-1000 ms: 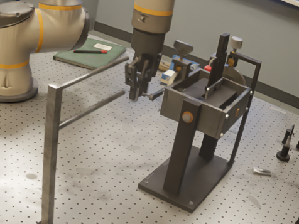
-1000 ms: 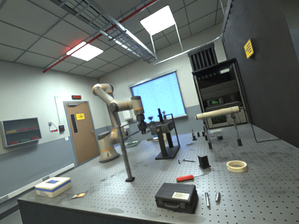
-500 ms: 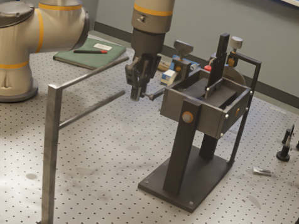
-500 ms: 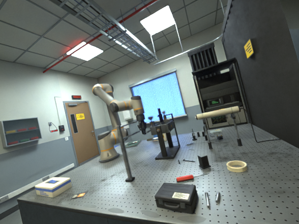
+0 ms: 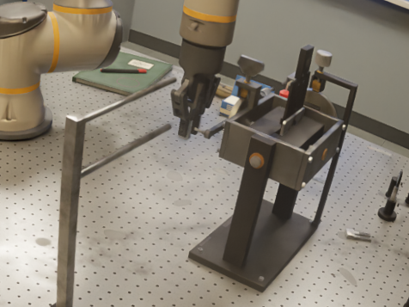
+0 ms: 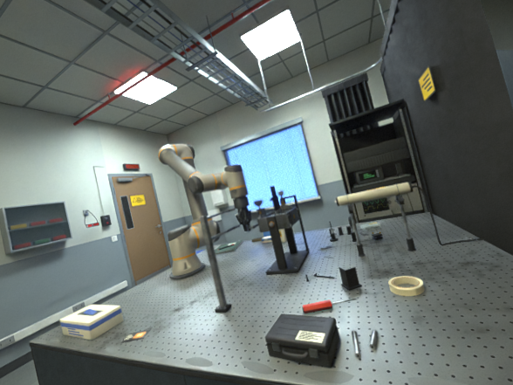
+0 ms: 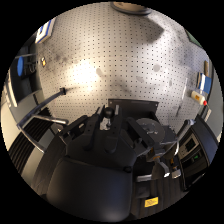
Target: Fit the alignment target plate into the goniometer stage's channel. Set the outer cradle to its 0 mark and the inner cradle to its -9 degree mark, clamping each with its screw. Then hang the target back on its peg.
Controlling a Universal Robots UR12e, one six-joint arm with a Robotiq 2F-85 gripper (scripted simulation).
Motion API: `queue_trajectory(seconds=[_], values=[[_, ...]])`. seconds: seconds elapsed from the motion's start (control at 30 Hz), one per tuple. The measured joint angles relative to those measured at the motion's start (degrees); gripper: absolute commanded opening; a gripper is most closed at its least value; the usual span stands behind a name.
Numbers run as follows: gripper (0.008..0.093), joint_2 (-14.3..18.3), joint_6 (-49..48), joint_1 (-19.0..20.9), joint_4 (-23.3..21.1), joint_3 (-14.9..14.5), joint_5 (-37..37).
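Observation:
The goniometer stage [image 5: 275, 152] stands on a dark base plate mid-table, its grey cradle carried between two posts. The black alignment target plate [image 5: 300, 81] stands upright in the stage's channel. A handle lever with a ball knob [image 5: 205, 132] sticks out from the cradle's left side, and that knob [image 7: 107, 113] is held in my closed gripper [image 5: 189, 128]. Two clamp screws rise behind the cradle, one with a grey wing head [image 5: 250, 66] and one with a round pale head [image 5: 323, 58]. A thin black frame [image 5: 343, 122] runs up the stage's right side.
A grey metal stand [image 5: 71, 186] with two horizontal bars reaches toward my gripper from the left. A green notebook with a black pen with a red end [image 5: 124, 71] lies behind. Small posts [image 5: 389, 204] and a metal piece [image 5: 358, 235] sit to the right of the stage.

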Motion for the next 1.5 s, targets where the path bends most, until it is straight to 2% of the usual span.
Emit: queue_trajectory(seconds=[1.5], values=[[0.0080, 0.98, 0.10, 0.10, -1.91, 0.94, 0.02]])
